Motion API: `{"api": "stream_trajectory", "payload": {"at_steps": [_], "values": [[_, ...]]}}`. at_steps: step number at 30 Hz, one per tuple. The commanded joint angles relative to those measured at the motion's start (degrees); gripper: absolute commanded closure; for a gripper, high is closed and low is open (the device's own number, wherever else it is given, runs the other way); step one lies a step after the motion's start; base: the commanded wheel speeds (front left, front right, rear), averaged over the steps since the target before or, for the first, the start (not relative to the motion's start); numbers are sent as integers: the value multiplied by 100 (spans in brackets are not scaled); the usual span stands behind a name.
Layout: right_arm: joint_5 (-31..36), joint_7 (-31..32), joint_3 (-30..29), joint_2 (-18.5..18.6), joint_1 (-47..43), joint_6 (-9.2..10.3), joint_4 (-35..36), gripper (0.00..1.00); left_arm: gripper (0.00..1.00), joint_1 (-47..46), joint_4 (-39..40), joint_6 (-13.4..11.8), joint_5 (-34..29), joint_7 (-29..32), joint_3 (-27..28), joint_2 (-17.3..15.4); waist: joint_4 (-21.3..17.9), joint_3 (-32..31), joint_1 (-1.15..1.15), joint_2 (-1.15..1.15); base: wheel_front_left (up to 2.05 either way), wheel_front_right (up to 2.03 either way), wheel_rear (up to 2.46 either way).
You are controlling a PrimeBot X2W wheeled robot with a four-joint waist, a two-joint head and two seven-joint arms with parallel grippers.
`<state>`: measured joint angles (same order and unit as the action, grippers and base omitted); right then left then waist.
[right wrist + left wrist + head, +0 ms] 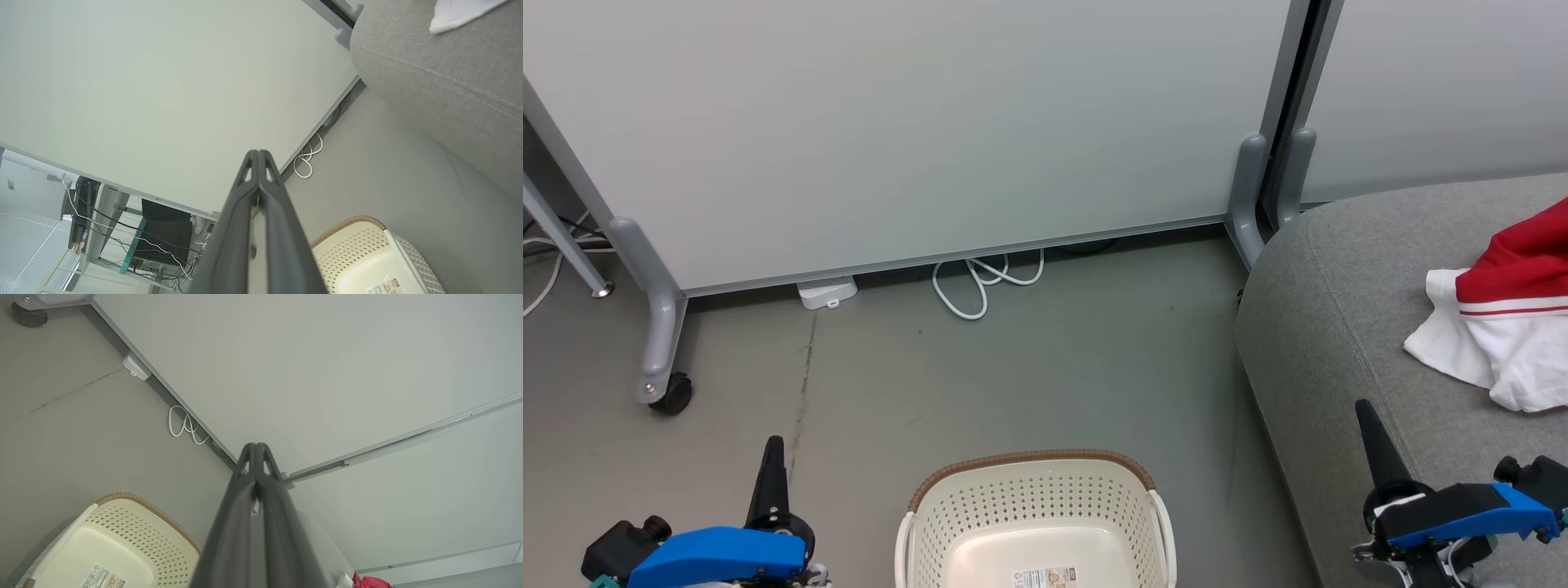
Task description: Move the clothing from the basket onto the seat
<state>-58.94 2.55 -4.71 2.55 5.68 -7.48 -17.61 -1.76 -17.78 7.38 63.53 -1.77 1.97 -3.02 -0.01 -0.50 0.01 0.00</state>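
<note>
The red and white clothing (1503, 327) lies bunched on the grey seat (1347, 302) at the right of the head view. The white basket (1036, 523) with its brown rim stands on the floor at the bottom centre, its pale bottom bare except for a label. My left gripper (774, 445) rests to the left of the basket, fingers pressed together, holding nothing. My right gripper (1362, 408) hangs over the seat's front edge, also shut and empty. The basket (114, 547) and a scrap of clothing (367, 581) show in the left wrist view, and the basket (367, 261) in the right wrist view.
A pale partition panel (915, 122) on wheeled grey feet (662, 359) stands behind the basket. A white cable (980, 282) and a small white box (827, 291) lie at its base. Grey floor (1045, 376) spreads between panel, basket and seat.
</note>
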Motion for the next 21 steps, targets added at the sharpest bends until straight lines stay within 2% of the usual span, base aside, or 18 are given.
{"api": "stream_trajectory", "payload": {"at_steps": [1,21], "values": [[-177,24,-22,33,78,-2,92,100,100,-169,94,10,156,49,59,-5,0,2,-1,0,0,0,0],[-1357,168,-84,39,80,-2,199,100,100,-282,204,13,1169,346,219,2,0,22,-1,0,0,0,0]]}}
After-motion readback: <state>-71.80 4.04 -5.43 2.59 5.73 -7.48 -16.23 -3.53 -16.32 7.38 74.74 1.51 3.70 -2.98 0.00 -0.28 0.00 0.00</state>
